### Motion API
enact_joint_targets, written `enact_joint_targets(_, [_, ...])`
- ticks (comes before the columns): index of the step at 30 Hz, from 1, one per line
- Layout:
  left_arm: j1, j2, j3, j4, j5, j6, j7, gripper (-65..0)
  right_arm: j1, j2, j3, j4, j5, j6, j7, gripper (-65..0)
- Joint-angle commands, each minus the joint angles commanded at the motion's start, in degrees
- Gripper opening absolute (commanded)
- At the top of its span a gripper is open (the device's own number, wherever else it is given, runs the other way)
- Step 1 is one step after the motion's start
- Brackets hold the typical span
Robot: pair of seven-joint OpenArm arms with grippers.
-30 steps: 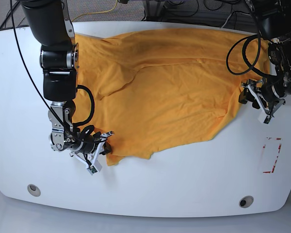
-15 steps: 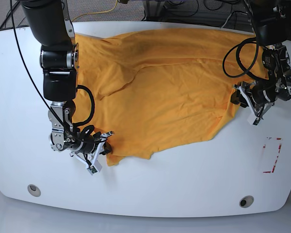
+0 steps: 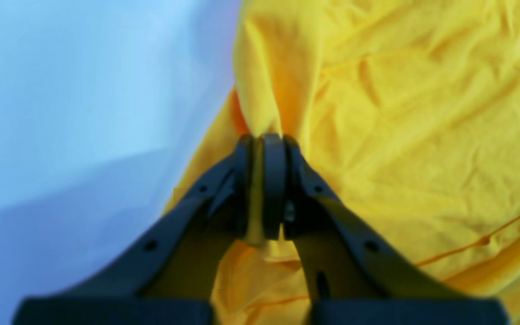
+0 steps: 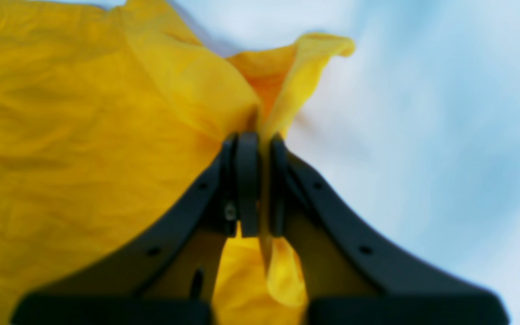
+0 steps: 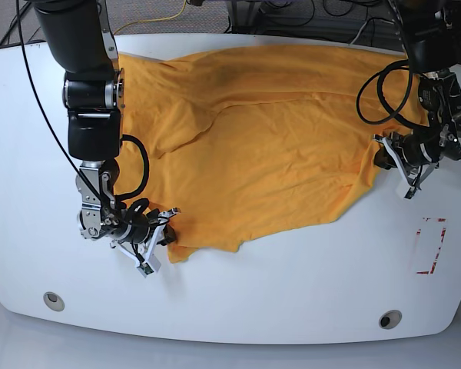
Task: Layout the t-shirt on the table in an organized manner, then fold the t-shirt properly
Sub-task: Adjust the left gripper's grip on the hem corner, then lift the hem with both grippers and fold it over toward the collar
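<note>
The orange-yellow t-shirt [image 5: 253, 138] is spread rumpled across the white table [image 5: 292, 292]. Its near corner is pinched in the closed right gripper [image 4: 254, 183] and its opposite edge in the closed left gripper [image 3: 264, 185], presumably so it can be stretched flat.

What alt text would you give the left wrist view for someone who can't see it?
The left gripper is shut on a bunched fold of the orange-yellow t-shirt, cloth pinched between its black fingers. Wrinkled fabric fills the right side; the white table fills the left, blurred.
</note>
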Motion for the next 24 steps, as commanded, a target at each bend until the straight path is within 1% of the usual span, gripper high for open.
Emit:
enact_joint_targets(4, [-2.64, -0.53, -0.09, -0.09, 0.18, 0.0, 0.0, -63.9, 0.09, 0.0, 0.09, 0.0, 0.0, 0.0, 0.0, -60.9])
enact_joint_targets(6, [-3.43, -1.76, -0.09, -0.09, 0.88, 0.0, 0.0, -63.9, 0.09, 0.0, 0.09, 0.09, 0.0, 0.0, 0.0, -60.9])
enact_joint_targets(7, [-4.13, -2.2, -0.09, -0.09, 1.67, 0.0, 0.0, -63.9, 0.18, 0.0, 0.09, 0.09, 0.0, 0.0, 0.0, -60.9])
enact_joint_targets(11, [-7.12, -2.2, -0.09, -0.18, 5.27, 0.0, 0.0, -63.9, 0.26, 0.0, 0.26, 0.18, 0.44, 0.0, 0.0, -60.9])
enact_joint_targets(13, [-8.79, -2.2, -0.09, -0.18, 6.68, 0.0, 0.0, -63.9, 0.09, 0.09, 1.76, 1.58, 1.93, 0.0, -0.18, -60.9])
enact_joint_targets(15, [-9.93, -2.2, -0.09, -0.26, 7.56, 0.0, 0.0, -63.9, 0.0, 0.18, 2.46, 2.99, 2.29, 0.0, -0.35, -60.9])
enact_joint_targets(19, [-12.48, -2.2, 0.0, -0.35, 9.41, 0.0, 0.0, -63.9, -0.09, 0.18, 2.99, 5.71, 2.64, 0.0, -3.52, -60.9])
enact_joint_targets(24, [-14.68, -2.2, 0.18, -0.35, 11.43, 0.0, 0.0, -63.7, -1.41, 0.18, 2.99, 10.81, 2.64, 0.0, -6.07, -60.9])
